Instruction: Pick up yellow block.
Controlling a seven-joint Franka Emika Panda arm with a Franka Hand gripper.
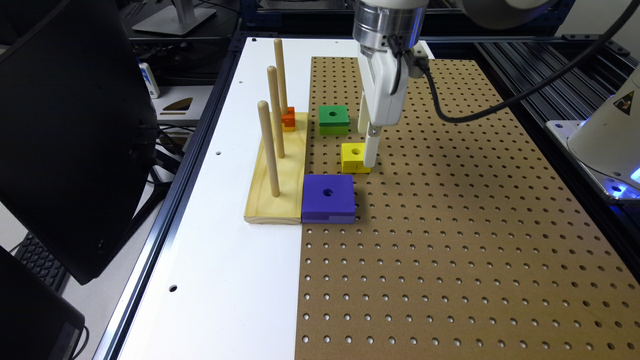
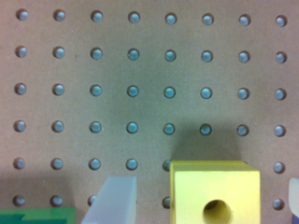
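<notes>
From the exterior view's left: the peg stand [image 1: 280,175], then the purple block [image 1: 328,198] just near the yellow block [image 1: 355,157] on the pegboard worktop [image 1: 450,225]. The tool [image 1: 370,159] is still just above it, fingers [image 2: 112,200] apart. If it closes off-centre, I reckon the block could twist or skid into the purple one.

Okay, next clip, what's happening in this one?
A Franka arm has its gripper just above the yellow block on the pegboard, fingers open. The block isn't lifted yet. The purple block, green block and wooden peg stand sit nearby.
</notes>
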